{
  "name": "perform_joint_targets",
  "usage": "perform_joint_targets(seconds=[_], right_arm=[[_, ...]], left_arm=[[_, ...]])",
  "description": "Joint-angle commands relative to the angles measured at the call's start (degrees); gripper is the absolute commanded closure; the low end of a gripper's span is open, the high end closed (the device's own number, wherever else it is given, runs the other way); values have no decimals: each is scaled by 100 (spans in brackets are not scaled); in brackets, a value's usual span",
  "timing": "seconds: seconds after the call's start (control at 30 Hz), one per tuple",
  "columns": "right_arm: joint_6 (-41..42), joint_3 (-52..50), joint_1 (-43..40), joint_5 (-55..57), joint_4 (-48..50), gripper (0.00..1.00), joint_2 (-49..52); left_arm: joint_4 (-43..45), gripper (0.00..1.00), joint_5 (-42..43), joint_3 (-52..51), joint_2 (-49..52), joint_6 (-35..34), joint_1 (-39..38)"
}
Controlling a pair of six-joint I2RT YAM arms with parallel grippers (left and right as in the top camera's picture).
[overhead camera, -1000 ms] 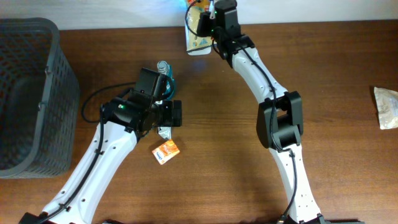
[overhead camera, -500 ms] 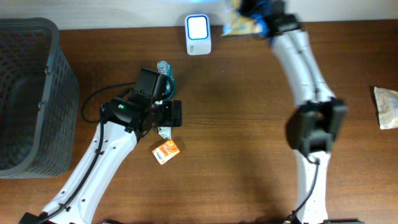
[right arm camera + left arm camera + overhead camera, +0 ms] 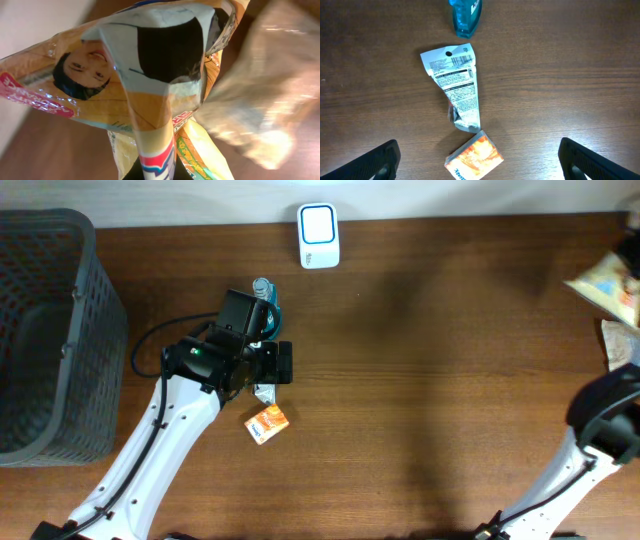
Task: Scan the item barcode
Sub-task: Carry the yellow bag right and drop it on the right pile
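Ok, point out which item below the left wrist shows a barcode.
The white pouch between the blue bottle and the orange packet: its barcode faces up near the wide end; others show none.

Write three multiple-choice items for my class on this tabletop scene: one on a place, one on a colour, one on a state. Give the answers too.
1. Where on the table does the white scanner stand?
A) at the near edge
B) at the far edge, near the middle
C) at the right edge

2. What colour is the small packet just below the white pouch in the left wrist view?
A) green
B) black
C) orange

3. In what state is the right end effector?
A) shut on the snack bag
B) open and empty
C) open over the scanner

Answers:
1. B, since the overhead view shows it against the far edge.
2. C, since its printed face is orange.
3. A, since the bag fills the right wrist view, pinched at the fingers.
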Motion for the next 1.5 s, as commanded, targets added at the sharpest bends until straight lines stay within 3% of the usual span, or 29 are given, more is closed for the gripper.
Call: perform_joint_targets(seconds=[0.0, 0.2, 0.23, 0.4, 0.73, 0.93, 1.07, 1.23, 1.47], right_arm=[[68, -315, -352, 37, 236, 96, 247], [72, -566, -514, -26, 833, 95, 573], [72, -566, -514, -11, 879, 89, 619], [79, -557, -514, -2, 1134, 3, 597], [-238, -459, -540, -236, 713, 2, -817], [-238, -459, -533, -2677, -216, 1, -2103], [-238, -459, -457, -4170, -1082, 2, -2420], [-660, -463, -129, -4205, -2295, 2, -2382], [-1888, -468, 881, -4186, -2802, 2, -2356]], left_arm=[[9, 1, 59, -50, 35, -57, 13], [9, 1, 59, -50, 35, -57, 15], [9, 1, 59, -50, 35, -57, 15], [7, 1, 59, -50, 35, -57, 15], [9, 1, 59, -50, 35, -57, 15], [9, 1, 59, -50, 35, -57, 15], [9, 1, 59, -50, 35, -57, 15], [9, 1, 17, -50, 35, -55, 15], [267, 1, -7, -50, 35, -57, 15]])
